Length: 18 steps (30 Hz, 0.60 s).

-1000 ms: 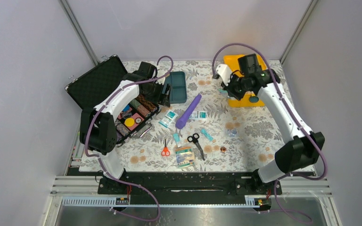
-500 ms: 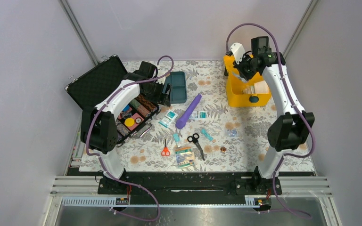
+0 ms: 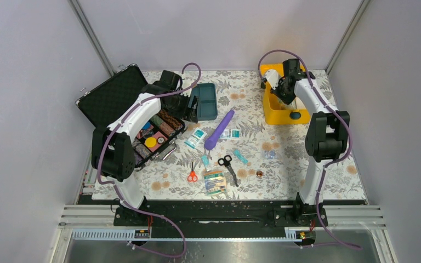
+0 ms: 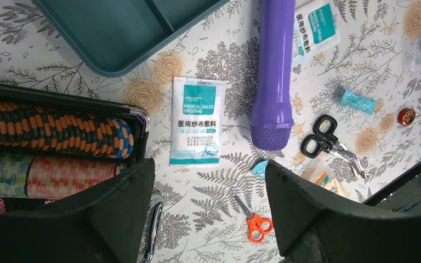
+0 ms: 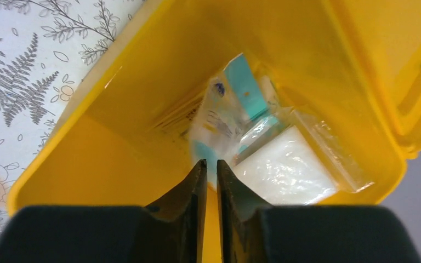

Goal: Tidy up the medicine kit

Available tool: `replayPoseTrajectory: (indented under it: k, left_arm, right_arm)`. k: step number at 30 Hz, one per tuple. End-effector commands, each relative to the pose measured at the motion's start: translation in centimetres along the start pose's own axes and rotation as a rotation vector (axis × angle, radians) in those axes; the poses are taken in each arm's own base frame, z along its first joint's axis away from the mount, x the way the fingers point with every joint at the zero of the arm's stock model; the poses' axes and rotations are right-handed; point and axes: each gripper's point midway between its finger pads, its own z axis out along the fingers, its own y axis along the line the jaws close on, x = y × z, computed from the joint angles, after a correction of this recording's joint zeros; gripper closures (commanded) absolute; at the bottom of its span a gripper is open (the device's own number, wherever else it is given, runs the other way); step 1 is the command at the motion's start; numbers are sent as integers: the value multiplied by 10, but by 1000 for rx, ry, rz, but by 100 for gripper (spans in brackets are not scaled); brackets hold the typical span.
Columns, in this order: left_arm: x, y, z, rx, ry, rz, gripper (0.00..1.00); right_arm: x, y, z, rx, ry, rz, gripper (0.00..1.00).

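The yellow medicine kit (image 3: 283, 103) stands open at the far right of the table, sachets (image 5: 235, 118) and a clear packet (image 5: 288, 167) lying inside. The right gripper (image 5: 209, 171) hangs over its opening, jaws just starting to open to let go of a clear and teal packet at the fingertips. The left gripper (image 4: 208, 205) hovers with jaws spread wide above a gauze sachet (image 4: 195, 120) beside the black case (image 3: 142, 120).

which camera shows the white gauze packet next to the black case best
The left wrist view: the gauze packet lies flat, whole, its print readable. The top view shows it small beside the purple flashlight. The right wrist view misses it.
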Motion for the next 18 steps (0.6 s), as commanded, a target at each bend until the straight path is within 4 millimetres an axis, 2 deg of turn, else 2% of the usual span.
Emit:
replayPoseTrajectory:
  k: [1, 7, 10, 13, 15, 18]
  left_arm:
    - [-8, -2, -13, -19, -46, 37, 27]
    - [-6, -2, -12, -16, -40, 30, 27]
    - [-6, -3, -10, -8, -39, 24, 27]
    - [-6, -4, -8, -3, -37, 17, 27]
    - [-8, -4, -6, 2, -37, 12, 27]
    - [-11, -5, -5, 10, -38, 10, 27]
  right_arm:
    - [3, -15, 0, 80, 27, 25, 77]
    - [-13, -13, -36, 83, -67, 75, 71]
    - [-28, 6, -63, -5, -155, 112, 64]
    - [-37, 31, -88, -76, -250, 110, 49]
    - [-36, 42, -95, -67, -263, 92, 39]
    - [-31, 74, -101, -141, -272, 48, 36]
